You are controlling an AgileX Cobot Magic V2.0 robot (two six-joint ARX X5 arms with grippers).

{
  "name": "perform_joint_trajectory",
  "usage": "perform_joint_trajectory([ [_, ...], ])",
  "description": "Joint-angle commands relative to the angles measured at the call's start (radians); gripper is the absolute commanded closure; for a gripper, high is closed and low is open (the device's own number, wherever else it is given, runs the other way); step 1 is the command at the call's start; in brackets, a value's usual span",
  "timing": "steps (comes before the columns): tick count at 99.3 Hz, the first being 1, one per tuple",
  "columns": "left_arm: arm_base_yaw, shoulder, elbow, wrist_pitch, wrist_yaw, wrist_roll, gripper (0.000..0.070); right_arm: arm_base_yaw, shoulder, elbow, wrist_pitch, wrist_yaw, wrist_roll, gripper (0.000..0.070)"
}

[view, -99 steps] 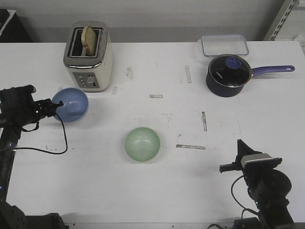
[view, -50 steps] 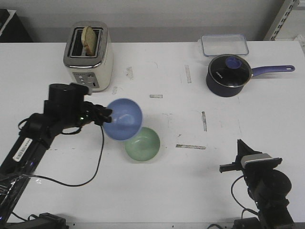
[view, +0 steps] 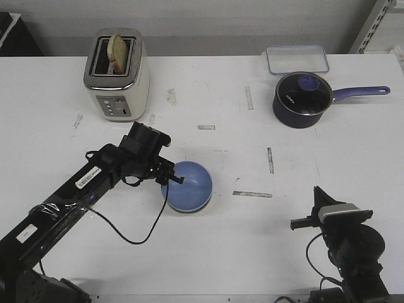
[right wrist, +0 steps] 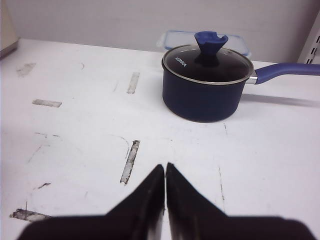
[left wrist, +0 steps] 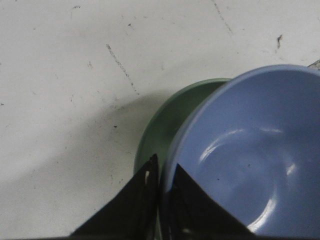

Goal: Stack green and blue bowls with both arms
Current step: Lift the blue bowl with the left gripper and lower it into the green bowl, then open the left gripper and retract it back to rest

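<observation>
Two bowls, one saucepan, one toaster

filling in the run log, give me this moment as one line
left gripper: shut on blue bowl rim | blue bowl: over green bowl | right gripper: shut, empty, apart from bowls

White table, toaster, saucepan, lidded box, green bowl

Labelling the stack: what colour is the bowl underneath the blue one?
Pale mint green bowl, clearest in the left wrist view.
</observation>
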State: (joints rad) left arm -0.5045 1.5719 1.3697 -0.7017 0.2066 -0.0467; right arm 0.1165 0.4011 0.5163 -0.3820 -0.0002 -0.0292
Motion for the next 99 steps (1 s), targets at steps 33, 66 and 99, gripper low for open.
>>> perform_joint_trajectory([
  [33,-0.006,0.017,0.014,-0.001,0.003,0.006,0.0404,0.002,0.006,0.008,0.007,-0.003,0.002,0.0700],
  [66,-0.001,-0.023,0.018,0.002,-0.002,0.015,0.0049,0.002,0.006,0.008,0.007,-0.003,0.002,0.0700],
  [99,0.085,-0.190,0.025,0.031,-0.137,0.103,0.0700,0.002,0.006,0.008,0.008,-0.003,0.004,0.0700],
])
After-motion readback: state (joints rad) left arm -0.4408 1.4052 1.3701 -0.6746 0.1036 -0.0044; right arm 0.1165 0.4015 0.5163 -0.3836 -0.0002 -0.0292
